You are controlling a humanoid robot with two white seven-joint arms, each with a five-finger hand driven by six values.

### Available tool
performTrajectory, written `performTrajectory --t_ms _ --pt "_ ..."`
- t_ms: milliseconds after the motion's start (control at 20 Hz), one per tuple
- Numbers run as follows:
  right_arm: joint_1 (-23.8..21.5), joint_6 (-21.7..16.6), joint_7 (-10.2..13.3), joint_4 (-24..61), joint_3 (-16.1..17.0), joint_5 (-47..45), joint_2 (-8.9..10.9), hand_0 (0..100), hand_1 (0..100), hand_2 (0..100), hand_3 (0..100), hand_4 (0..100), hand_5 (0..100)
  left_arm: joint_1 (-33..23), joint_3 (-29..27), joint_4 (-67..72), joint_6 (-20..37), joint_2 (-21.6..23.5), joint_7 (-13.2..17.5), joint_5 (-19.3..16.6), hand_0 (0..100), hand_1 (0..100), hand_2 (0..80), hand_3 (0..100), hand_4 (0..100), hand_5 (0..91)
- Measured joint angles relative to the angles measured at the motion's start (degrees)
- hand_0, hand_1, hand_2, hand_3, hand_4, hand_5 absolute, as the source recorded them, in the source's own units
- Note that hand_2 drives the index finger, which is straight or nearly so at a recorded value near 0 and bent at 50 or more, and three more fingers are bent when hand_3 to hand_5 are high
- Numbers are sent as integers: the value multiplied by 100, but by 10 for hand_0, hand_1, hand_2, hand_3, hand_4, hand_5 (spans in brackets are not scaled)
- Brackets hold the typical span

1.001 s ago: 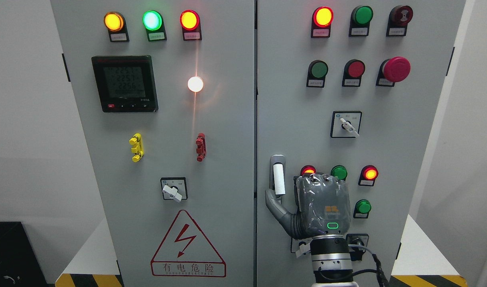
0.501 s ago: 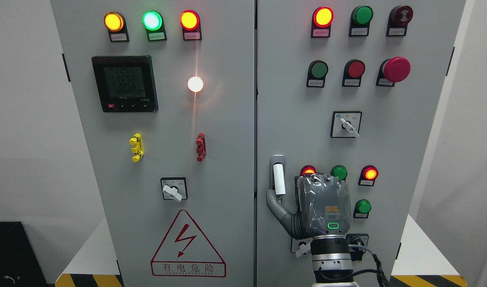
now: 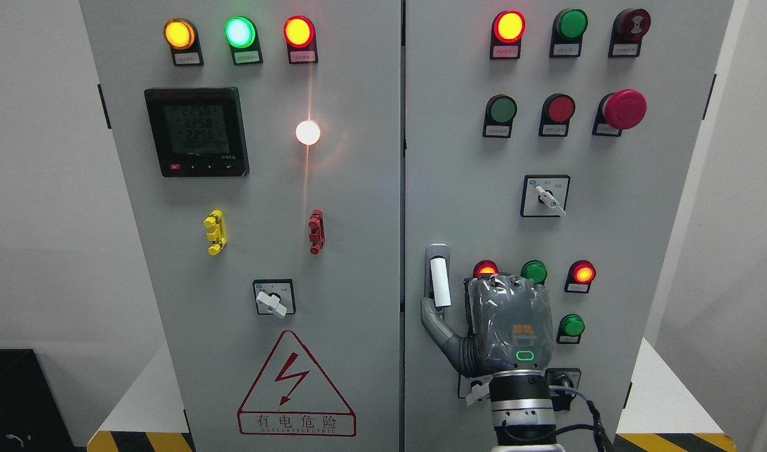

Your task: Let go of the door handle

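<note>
The white door handle [image 3: 440, 282] stands upright in its grey metal mount on the right cabinet door [image 3: 641, 251], near that door's left edge. My right hand [image 3: 484, 314] is raised just right of the handle, with its grey back facing me. Its thumb [image 3: 435, 323] stretches out to the left, and the tip sits just left of the handle's lower end. The hand is open and holds nothing; the handle stands free beside it. The left arm does not show in the head view.
Lit and unlit lamps [image 3: 584, 274] and green buttons [image 3: 571, 326] surround the hand on the right door. A rotary switch [image 3: 546, 198] and a red mushroom stop button [image 3: 624, 108] sit higher up. The left door [image 3: 358, 251] carries a meter [image 3: 196, 132], a selector switch [image 3: 273, 301] and a warning triangle [image 3: 295, 389].
The right hand has drifted a few pixels to the right, drawing the thumb slightly toward the handle. The meter's digits have changed.
</note>
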State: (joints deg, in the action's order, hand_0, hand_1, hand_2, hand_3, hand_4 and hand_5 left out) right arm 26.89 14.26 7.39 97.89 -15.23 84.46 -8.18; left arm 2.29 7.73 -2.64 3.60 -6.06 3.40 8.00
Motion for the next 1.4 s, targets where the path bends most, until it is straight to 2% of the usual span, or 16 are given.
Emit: performTrajectory --t_ms 1402 --pt "-27 74 16 20 -2 -109 0 412 256 1000 1000 949 991 0 0 0 -1 0 0 0 120 556 0 0 0 0"
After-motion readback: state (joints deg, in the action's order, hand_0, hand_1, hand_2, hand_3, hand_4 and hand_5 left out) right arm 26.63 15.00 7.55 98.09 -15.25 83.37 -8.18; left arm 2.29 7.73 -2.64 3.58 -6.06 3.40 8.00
